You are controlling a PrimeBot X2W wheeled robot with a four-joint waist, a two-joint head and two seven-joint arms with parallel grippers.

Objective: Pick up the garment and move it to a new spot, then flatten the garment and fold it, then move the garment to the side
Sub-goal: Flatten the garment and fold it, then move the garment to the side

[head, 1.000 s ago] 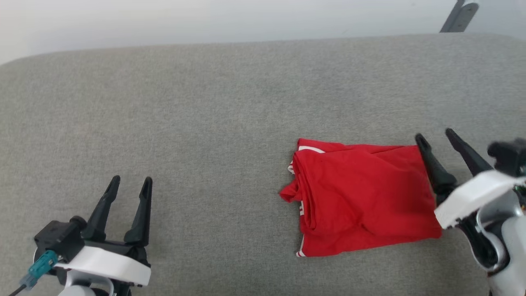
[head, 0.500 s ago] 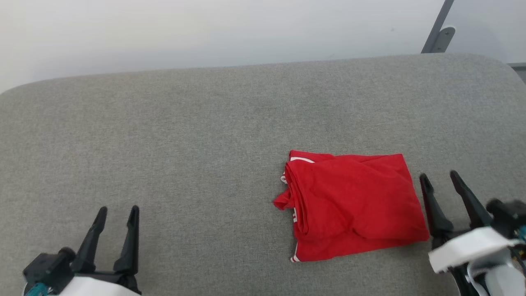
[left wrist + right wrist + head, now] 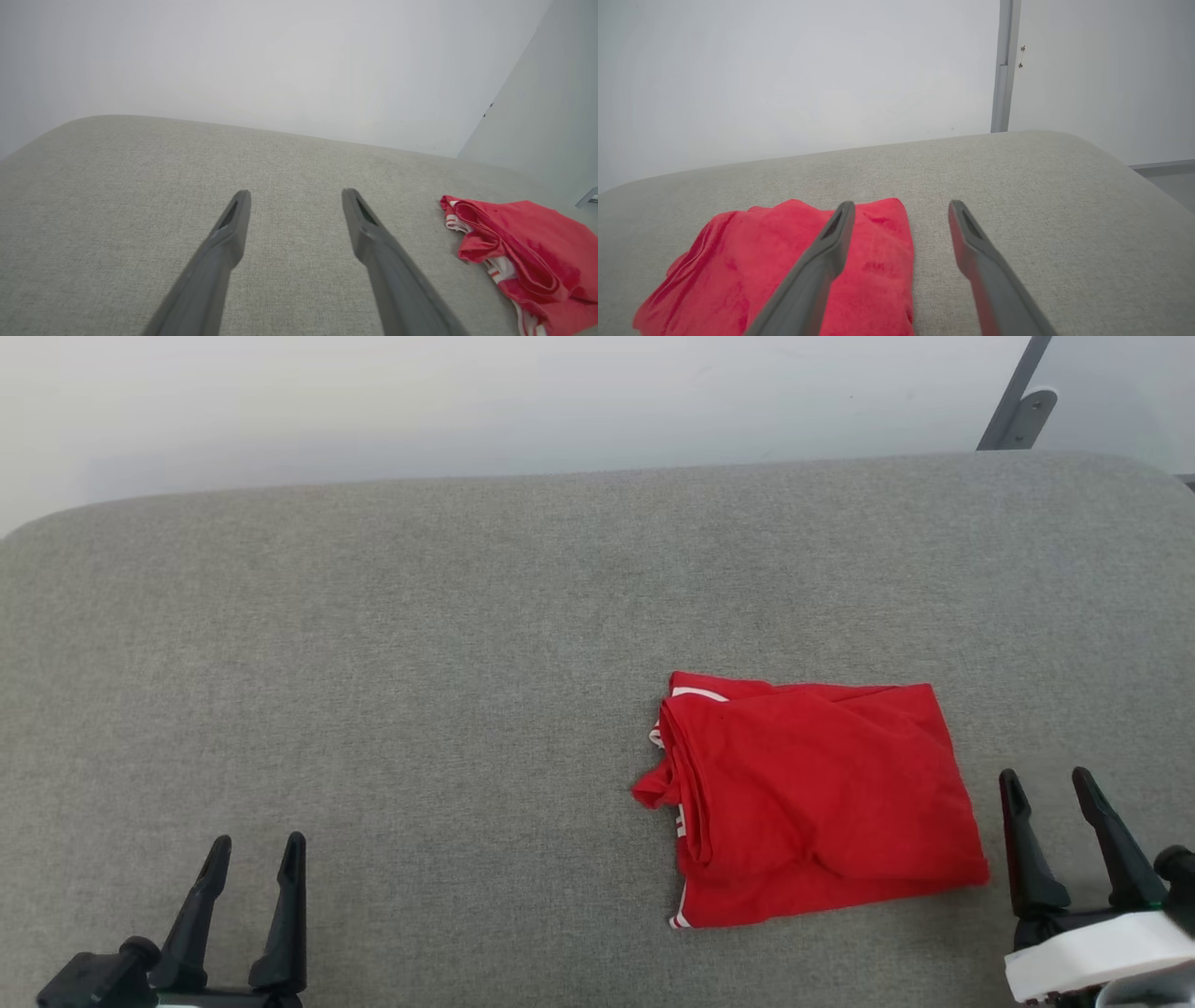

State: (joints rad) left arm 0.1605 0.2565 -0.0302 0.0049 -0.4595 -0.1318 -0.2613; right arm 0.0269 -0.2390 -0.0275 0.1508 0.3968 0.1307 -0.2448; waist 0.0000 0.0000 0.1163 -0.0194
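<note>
The garment (image 3: 812,798) is a red shirt folded into a rough rectangle, lying right of centre on the grey cushion; white striped trim shows along its left edge. It also appears at the right of the left wrist view as the garment (image 3: 523,256), and at lower left in the right wrist view as the garment (image 3: 752,266). My right gripper (image 3: 1047,777) stands open just right of the shirt, apart from it, holding nothing. My left gripper (image 3: 257,845) is open at the lower left, far from the shirt, with nothing between its fingers.
The grey fabric cushion (image 3: 420,644) spans the whole work area, with a rounded far edge against a pale wall (image 3: 467,401). A grey metal bracket (image 3: 1018,406) stands at the back right, past the cushion's corner.
My right gripper has drawn back from the shirt's right edge toward the lower right. My left gripper has sunk lower in the head view. The camera has shifted; the shirt lies as before.
</note>
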